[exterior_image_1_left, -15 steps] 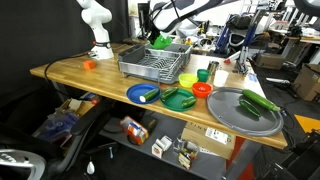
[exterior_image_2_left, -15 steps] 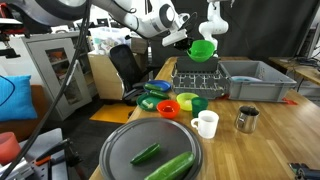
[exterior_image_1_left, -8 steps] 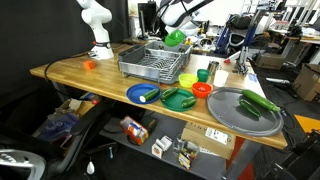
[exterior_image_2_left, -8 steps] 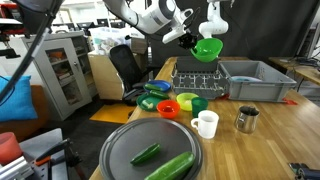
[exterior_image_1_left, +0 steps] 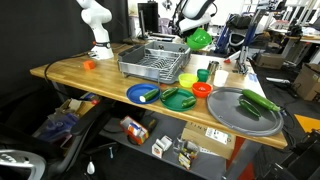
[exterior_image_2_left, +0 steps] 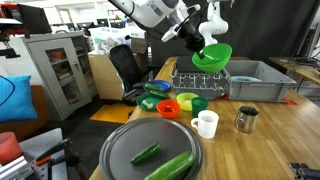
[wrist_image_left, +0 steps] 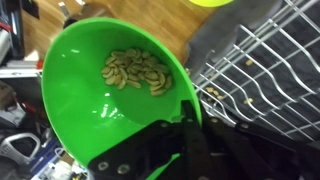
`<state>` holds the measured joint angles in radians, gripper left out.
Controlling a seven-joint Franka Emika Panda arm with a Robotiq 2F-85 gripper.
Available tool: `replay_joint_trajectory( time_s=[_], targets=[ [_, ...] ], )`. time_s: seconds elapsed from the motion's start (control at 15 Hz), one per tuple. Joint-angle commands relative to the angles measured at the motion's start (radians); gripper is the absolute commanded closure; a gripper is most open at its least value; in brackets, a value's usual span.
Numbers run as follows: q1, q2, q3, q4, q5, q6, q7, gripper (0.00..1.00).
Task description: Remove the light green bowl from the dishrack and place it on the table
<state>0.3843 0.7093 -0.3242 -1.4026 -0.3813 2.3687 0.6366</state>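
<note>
1. Tool (wrist_image_left: 190, 128) clamped on lime bowl (wrist_image_left: 90, 110) rim; bowl held aloft, tilted.
2. Bowl holds pale yellowish bits (wrist_image_left: 137, 70).
3. Dishrack (exterior_image_2_left: 197, 78) below, just beside tool; bowl clear of worktop (exterior_image_1_left: 80, 75).

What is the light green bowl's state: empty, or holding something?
Not empty. In the wrist view the light green bowl holds a small cluster of pale curved pieces; what they are cannot be told.
</note>
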Motion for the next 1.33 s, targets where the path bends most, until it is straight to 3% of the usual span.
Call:
replay_joint_trajectory(
  time_s=[0.0, 0.27, 0.4, 0.47, 0.67, 1.0, 1.27],
  targets=[
    [0.027, -0.159, -0.019, -0.250, -0.070, -0.063, 0.202, 0.99],
    [-0.027, -0.320, 0.027, -0.513, -0.106, -0.108, 0.373, 0.99],
    [-0.051, -0.411, 0.033, -0.656, -0.163, -0.042, 0.454, 0.99],
    [-0.079, -0.315, 0.068, -0.525, -0.144, -0.118, 0.409, 0.96],
    [-0.101, -0.402, 0.086, -0.632, -0.168, -0.083, 0.450, 0.96],
    [-0.108, -0.396, 0.090, -0.623, -0.161, -0.089, 0.481, 0.99],
    [-0.185, -0.380, 0.090, -0.605, -0.138, -0.094, 0.585, 0.99]
  ],
)
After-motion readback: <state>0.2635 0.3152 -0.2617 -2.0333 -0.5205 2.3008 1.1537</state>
